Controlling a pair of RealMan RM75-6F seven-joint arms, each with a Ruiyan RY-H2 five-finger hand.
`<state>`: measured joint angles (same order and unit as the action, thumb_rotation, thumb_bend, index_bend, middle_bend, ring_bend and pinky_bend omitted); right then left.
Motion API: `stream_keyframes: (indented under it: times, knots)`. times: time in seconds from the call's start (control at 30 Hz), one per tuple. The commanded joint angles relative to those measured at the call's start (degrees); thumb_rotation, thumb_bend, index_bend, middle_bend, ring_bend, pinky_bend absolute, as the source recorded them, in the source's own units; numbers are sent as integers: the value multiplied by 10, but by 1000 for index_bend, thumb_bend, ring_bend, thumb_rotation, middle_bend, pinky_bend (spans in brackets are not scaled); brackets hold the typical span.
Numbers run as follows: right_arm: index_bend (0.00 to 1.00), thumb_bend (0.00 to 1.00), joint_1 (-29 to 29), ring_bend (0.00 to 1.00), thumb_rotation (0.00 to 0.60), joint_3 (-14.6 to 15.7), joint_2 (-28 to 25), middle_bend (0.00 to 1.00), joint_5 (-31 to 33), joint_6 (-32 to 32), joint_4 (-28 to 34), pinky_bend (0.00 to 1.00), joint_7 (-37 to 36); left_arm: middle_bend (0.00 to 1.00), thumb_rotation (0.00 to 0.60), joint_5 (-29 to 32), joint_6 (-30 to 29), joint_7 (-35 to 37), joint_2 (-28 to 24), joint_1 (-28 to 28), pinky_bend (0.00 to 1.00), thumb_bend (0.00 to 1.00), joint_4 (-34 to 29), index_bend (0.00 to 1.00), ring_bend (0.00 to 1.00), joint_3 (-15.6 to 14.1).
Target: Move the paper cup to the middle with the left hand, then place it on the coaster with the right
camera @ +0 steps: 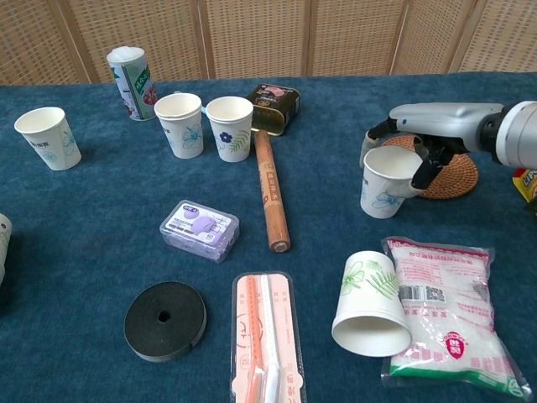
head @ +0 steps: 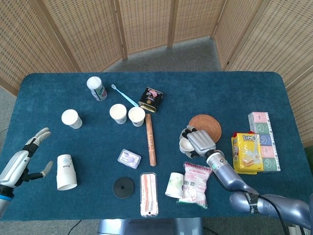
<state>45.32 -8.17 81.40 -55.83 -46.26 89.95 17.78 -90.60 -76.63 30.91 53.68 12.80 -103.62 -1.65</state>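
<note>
A white paper cup (camera: pixel 383 183) with a blue flower print stands upright right of the table's middle, just left of the round woven coaster (camera: pixel 454 176). My right hand (camera: pixel 421 133) reaches over it from the right, with its fingers curled over the rim and its thumb against the cup's side, gripping it. In the head view the same cup (head: pixel 184 145) shows under the right hand (head: pixel 199 142), below-left of the coaster (head: pixel 206 126). My left hand (head: pixel 24 159) hovers at the table's left edge, fingers spread and holding nothing, beside another paper cup (head: pixel 66 172).
A wooden rolling pin (camera: pixel 271 191), two flowered cups (camera: pixel 205 124) and a dark tin (camera: pixel 273 104) lie left of the held cup. A tipped cup (camera: pixel 371 305) and a snack bag (camera: pixel 443 311) lie in front. A yellow packet (head: pixel 248 152) and a tissue pack (head: pixel 261 134) sit right of the coaster.
</note>
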Motion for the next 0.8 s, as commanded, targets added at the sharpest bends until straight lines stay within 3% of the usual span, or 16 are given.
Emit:
stream_keyframes:
  times: [0.03,0.3,0.53,0.8]
  knots:
    - [336,362,0,141,600,2,0,248,2,3,-1,643,-6,0,600,-5,-3,0,-1,-2,0,493,-2,0,0,-1]
    - [345,367,1,179,600,1,-13,260,-5,-1,20,679,-12,0,600,-17,-8,-7,-7,-3,0,493,-11,0,0,-4]
    - [354,362,15,196,600,-23,-43,275,12,15,39,680,-35,0,600,-30,-30,-14,-11,-11,0,492,-23,0,0,-3]
    - [354,359,45,196,600,-50,-68,274,41,48,10,679,-53,0,600,-33,-34,-27,-10,-15,0,493,-31,0,0,-5]
